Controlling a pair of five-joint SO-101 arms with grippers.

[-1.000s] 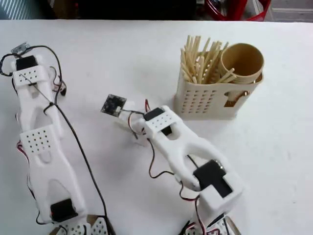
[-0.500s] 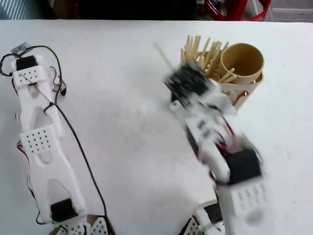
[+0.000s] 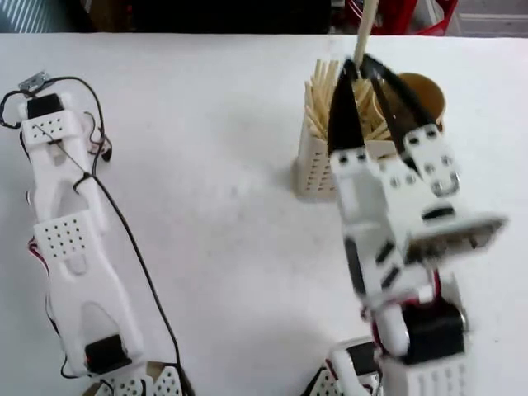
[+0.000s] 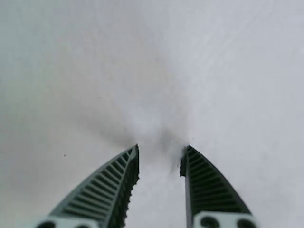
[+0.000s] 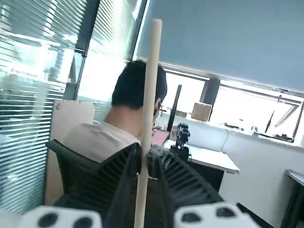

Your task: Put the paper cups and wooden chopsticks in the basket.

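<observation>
My right gripper (image 3: 369,66) is raised over the white basket (image 3: 312,169), shut on a wooden chopstick (image 3: 364,31) that sticks up and away past the table's far edge. The right wrist view shows that chopstick (image 5: 148,109) pinched between the dark fingers (image 5: 124,178), pointing at the room. The basket holds several chopsticks (image 3: 318,99) and a paper cup (image 3: 426,89), partly hidden behind the arm. My left gripper (image 4: 159,153) points at bare white table with its jaws slightly apart and nothing between them; the left arm (image 3: 62,223) lies along the left side.
White table (image 3: 214,124) all around, with free room in the middle and far left. Black cables (image 3: 132,239) trail beside the left arm. A red object (image 3: 396,12) sits beyond the far edge.
The right arm swung from the table's middle up and over to the basket, lifting a chopstick with it. The left arm has not moved.
</observation>
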